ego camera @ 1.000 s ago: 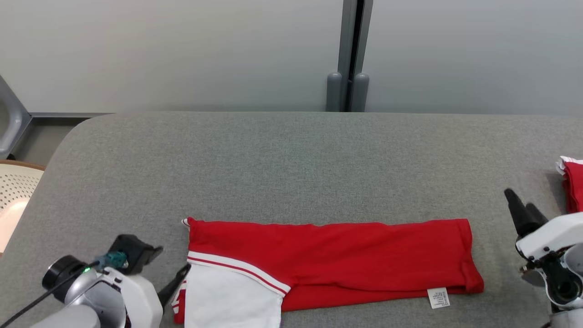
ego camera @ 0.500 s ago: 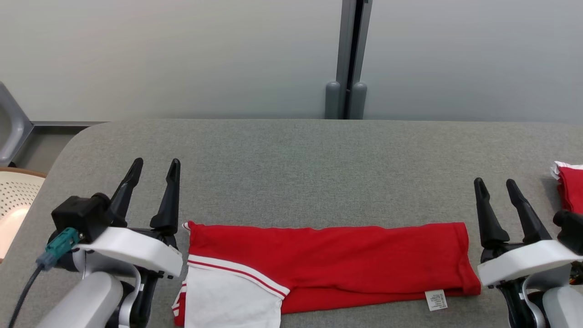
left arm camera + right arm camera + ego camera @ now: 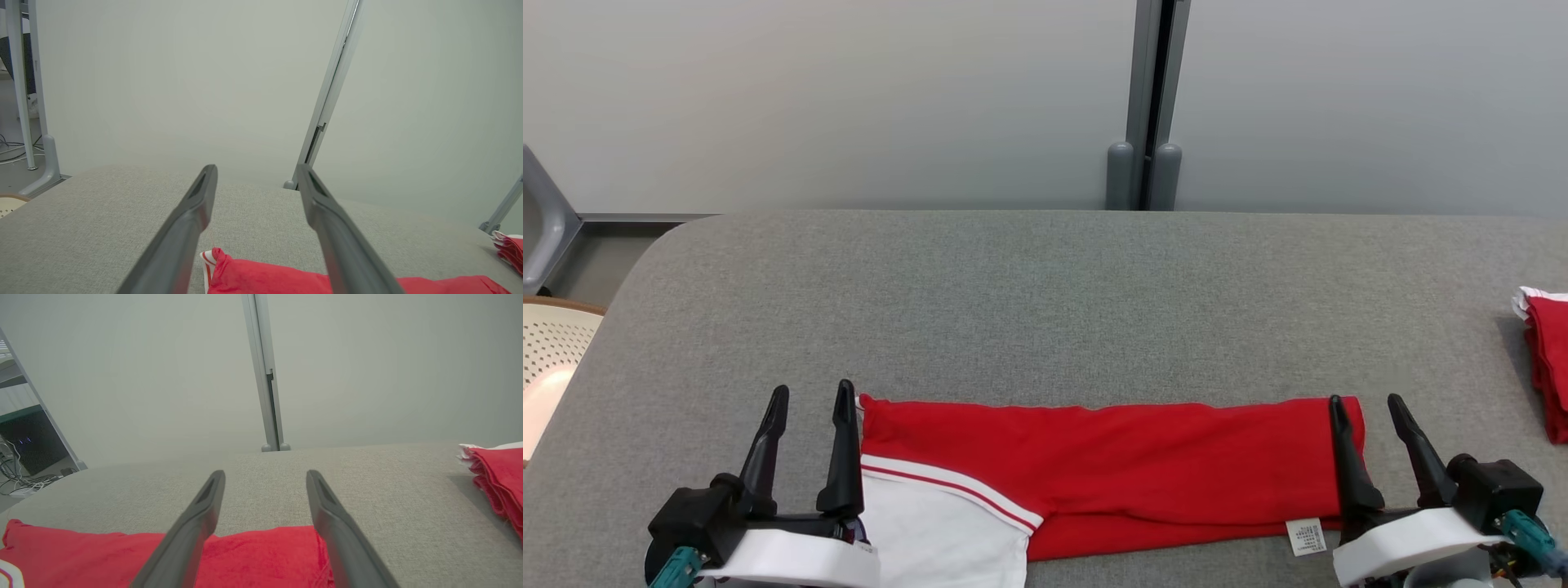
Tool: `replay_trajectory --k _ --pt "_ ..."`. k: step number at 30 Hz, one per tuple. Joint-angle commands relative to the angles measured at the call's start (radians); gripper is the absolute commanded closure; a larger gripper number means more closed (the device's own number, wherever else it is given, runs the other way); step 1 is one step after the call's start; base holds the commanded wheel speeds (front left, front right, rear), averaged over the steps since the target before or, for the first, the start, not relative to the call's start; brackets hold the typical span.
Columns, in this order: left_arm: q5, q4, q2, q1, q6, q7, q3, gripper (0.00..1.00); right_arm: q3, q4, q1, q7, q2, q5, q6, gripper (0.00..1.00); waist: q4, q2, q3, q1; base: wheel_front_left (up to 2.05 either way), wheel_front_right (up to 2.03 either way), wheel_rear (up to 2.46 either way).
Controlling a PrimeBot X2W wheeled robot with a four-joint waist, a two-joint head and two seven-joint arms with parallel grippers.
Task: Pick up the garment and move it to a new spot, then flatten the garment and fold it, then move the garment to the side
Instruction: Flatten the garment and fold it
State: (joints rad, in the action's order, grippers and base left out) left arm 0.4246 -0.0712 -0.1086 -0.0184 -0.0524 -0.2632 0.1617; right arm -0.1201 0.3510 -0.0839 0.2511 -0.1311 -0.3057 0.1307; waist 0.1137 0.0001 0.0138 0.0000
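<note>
The garment, red with a white striped sleeve at its near left, lies folded into a long strip on the grey table. My left gripper stands open at the strip's left end, its right finger in the air above the cloth's edge. At the right end my right gripper is open too, its left finger over the red hem. The left wrist view looks over the garment's left corner between the left gripper's fingers. In the right wrist view the right gripper hangs above the garment's right end. Nothing is held.
A pile of folded red and white clothes lies at the table's right edge, also in the right wrist view. A perforated cream basket stands off the table's left side. A grey partition post rises behind the table.
Both arms have swung round from a turned-away pose so the fingers point forward, then drawn back toward the near edge beside the garment's two ends. The head camera shifted slightly.
</note>
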Motion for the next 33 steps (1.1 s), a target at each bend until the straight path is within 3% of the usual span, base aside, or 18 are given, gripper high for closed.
replay_trajectory --k 1,5,11,22,28,29,30,31,33 --pt "-0.021 -0.006 0.009 -0.005 0.024 -0.001 -0.025 0.00 0.002 0.011 0.005 0.009 0.002 0.009 0.000 0.00 0.002 -0.0001 -0.003 0.0000 0.00 0.00 0.00" --pt "-0.075 -0.035 0.043 -0.004 0.088 -0.001 -0.067 0.00 0.015 0.051 -0.005 0.013 0.011 0.027 0.000 0.00 0.008 -0.0001 -0.016 0.0000 0.00 0.00 0.00" --pt "-0.116 -0.060 0.055 0.027 0.131 -0.001 -0.094 0.00 0.096 0.172 -0.030 0.014 0.034 0.061 0.000 0.00 0.020 -0.0001 -0.043 0.0000 0.00 0.00 0.00" --pt "-0.094 -0.090 0.056 0.049 0.146 -0.001 -0.074 0.00 0.230 0.417 -0.104 0.015 0.068 0.083 0.000 0.00 0.050 -0.0001 -0.072 0.0000 0.00 0.00 0.00" --pt "-0.099 -0.082 0.056 0.053 0.145 -0.001 -0.077 0.00 0.237 0.521 -0.137 0.013 0.078 0.044 0.000 0.00 0.063 -0.0001 -0.074 0.0000 0.00 0.00 0.00" --pt "-0.099 -0.082 0.056 0.053 0.146 -0.001 -0.079 0.00 0.224 0.530 -0.140 0.012 0.080 0.034 0.000 0.24 0.063 -0.0001 -0.074 0.0000 0.00 0.00 0.00" --pt "-0.099 -0.082 0.056 0.053 0.146 -0.001 -0.079 0.00 0.224 0.530 -0.140 0.012 0.080 0.034 0.000 0.24 0.063 -0.0001 -0.074 0.0000 0.00 0.00 0.00" --pt "-0.101 -0.082 0.056 0.052 0.146 -0.001 -0.083 0.00 0.205 0.540 -0.145 0.012 0.081 0.016 0.000 1.00 0.062 -0.0001 -0.074 0.0000 0.00 0.00 0.00" --pt "-0.101 -0.082 0.056 0.052 0.145 -0.001 -0.084 0.00 0.196 0.543 -0.148 0.012 0.082 0.008 0.000 1.00 0.061 -0.0001 -0.073 0.0000 0.00 0.00 0.00"
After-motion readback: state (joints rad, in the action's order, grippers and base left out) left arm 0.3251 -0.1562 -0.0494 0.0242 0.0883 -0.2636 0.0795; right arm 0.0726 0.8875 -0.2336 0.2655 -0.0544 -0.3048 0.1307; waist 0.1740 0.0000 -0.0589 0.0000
